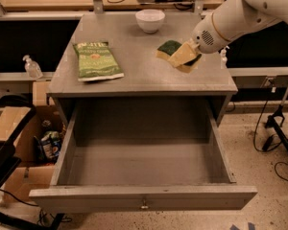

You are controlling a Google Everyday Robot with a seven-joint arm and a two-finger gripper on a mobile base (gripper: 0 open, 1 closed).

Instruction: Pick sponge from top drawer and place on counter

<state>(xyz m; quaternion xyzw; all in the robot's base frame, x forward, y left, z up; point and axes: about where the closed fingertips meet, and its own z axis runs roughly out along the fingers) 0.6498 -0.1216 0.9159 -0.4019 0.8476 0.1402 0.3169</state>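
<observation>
The sponge (168, 48), dark green on top with a yellow base, is at the right side of the counter (139, 71), low over its surface. My gripper (185, 57) reaches in from the upper right on the white arm (240, 13). Its tan fingers (181, 55) are closed on the sponge's right end. The top drawer (143, 199) is pulled fully out below the counter. Its inside is bare, and the small metal knob (144, 205) shows at the front centre.
A green chip bag (97, 60) lies on the counter's left side. A white bowl (150, 20) stands at the back centre. A clear bottle (32, 67) and cardboard boxes (19, 128) are at the left. Cables and a stand (278, 123) are on the floor at the right.
</observation>
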